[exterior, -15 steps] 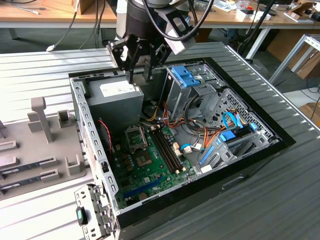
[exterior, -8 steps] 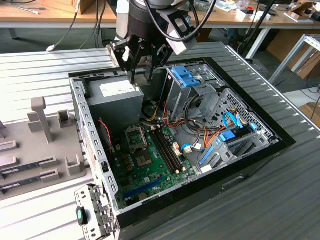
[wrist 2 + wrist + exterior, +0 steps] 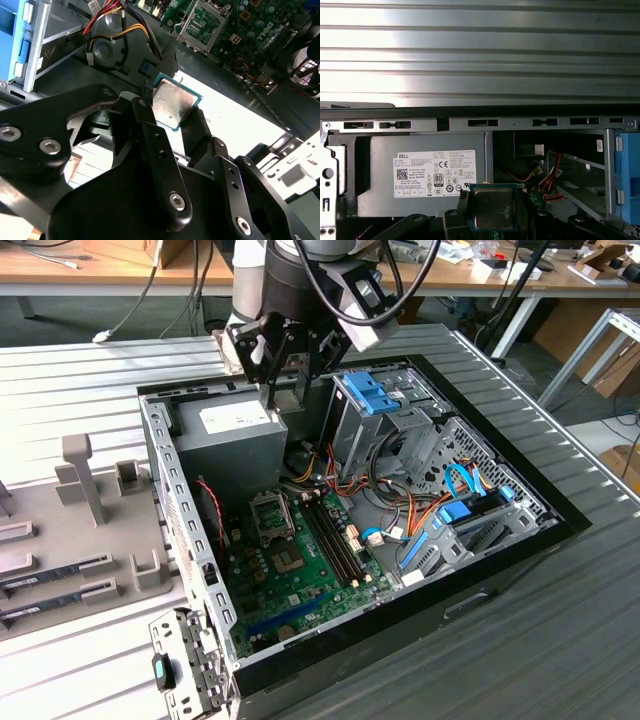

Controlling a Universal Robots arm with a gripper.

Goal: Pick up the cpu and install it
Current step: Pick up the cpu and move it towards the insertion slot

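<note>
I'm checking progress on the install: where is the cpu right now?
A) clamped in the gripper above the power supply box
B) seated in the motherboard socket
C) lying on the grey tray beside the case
A: in the second wrist view the cpu is pinched edge to edge by the gripper, above the labelled power supply box.
</note>
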